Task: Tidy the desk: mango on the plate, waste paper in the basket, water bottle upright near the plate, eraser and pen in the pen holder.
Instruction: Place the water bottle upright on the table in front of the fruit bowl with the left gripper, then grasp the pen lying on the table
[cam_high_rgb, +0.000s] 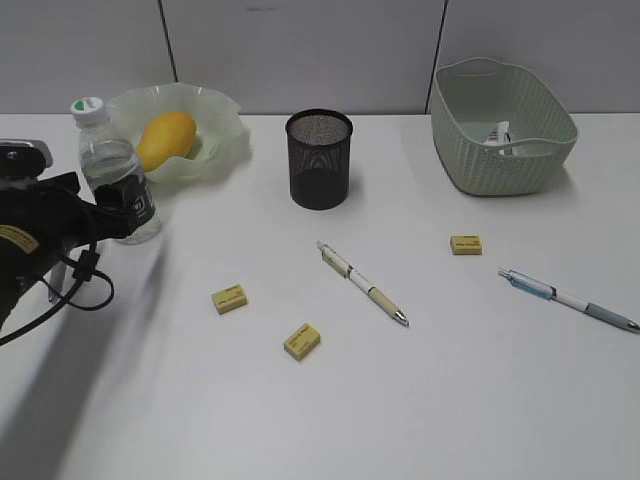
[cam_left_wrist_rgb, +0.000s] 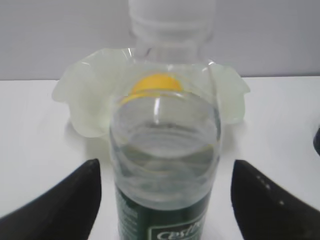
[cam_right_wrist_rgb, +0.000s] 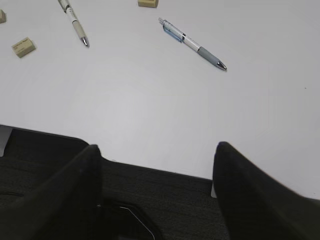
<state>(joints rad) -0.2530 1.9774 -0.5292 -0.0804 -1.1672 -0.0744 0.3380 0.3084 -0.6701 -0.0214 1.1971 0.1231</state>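
The left pincer (cam_left_wrist_rgb: 165, 200) is standing released astride the upright bottle (cam_left_wrist_rgb: 165, 165), the mango-bearing plate (cam_left_wrist_rgb: 85, 100) at its twelve o'clock, while the right pincer (cam_right_wrist_rgb: 157, 190) is hanging open over the tabletop (cam_right_wrist_rgb: 160, 100) edge.

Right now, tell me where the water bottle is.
In the exterior view the water bottle stands upright at far left, just in front of the plate, between the left gripper's open fingers.

water bottle (cam_left_wrist_rgb: 165, 150): cap and base cropped in left wrist view | mango (cam_left_wrist_rgb: 156, 83): mostly hidden behind bottle
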